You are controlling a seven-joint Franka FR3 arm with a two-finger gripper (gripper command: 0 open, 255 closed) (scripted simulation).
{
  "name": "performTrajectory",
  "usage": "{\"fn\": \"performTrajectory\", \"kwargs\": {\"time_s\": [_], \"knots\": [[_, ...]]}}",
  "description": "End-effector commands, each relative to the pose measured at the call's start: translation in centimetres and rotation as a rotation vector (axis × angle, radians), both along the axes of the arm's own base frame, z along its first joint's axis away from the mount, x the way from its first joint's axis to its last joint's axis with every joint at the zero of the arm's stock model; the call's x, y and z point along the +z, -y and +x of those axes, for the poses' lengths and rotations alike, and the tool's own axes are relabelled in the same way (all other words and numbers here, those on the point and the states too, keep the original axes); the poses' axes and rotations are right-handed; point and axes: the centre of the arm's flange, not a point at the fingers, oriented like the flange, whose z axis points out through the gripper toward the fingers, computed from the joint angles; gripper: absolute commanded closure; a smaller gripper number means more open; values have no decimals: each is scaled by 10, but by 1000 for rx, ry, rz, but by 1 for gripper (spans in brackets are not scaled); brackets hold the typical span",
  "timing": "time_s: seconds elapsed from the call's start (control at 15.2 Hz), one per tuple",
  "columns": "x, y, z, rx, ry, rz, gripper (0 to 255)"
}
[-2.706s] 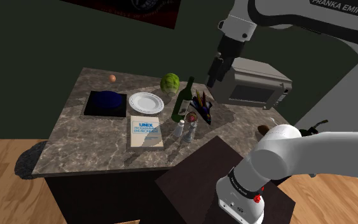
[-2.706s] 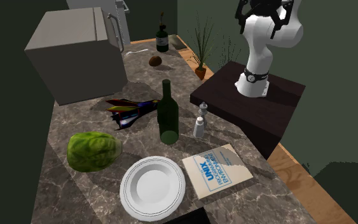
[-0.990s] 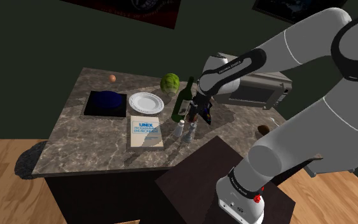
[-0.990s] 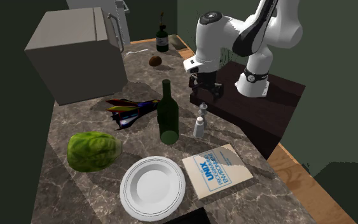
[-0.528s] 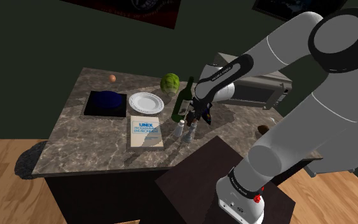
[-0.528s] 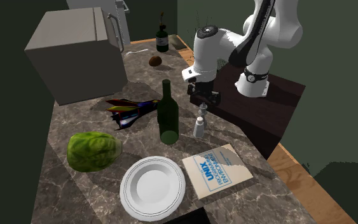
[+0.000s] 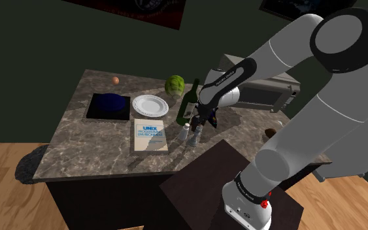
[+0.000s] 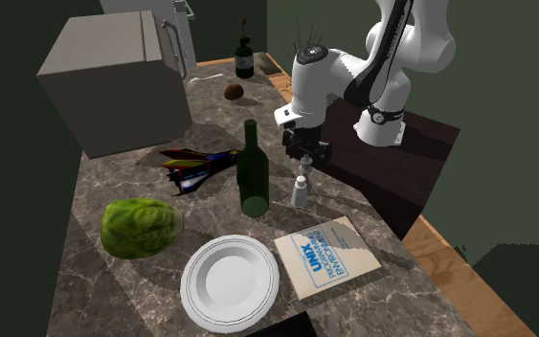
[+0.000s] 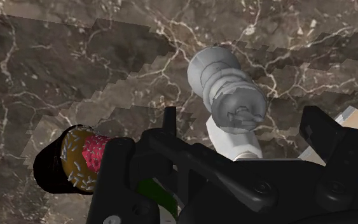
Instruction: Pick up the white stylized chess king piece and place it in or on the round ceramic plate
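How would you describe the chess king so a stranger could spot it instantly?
Find the marble table, then the tall dark green bottle on it. Right beside the bottle stands the chess king: small, whitish and knobbly, unlike the flat book nearby.

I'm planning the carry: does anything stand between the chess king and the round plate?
The tall green bottle stands close beside the straight line from the king to the plate, so a low carry might clip it. The book lies flat with a corner near that line. A small white shaker also stands right beside the king, on the plate side.

Dim renders, soft shadows, dark surroundings.
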Motion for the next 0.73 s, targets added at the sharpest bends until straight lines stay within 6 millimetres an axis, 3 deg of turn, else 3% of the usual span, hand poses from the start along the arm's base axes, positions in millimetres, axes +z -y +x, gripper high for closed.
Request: {"fn": "performTrajectory", "kwargs": {"time_s": [0.0,0.07,0.66], "knots": [[0,0,0,0,0,0,0],[0,0,0,0,0,0,255],[0,0,0,0,0,0,255]]}}
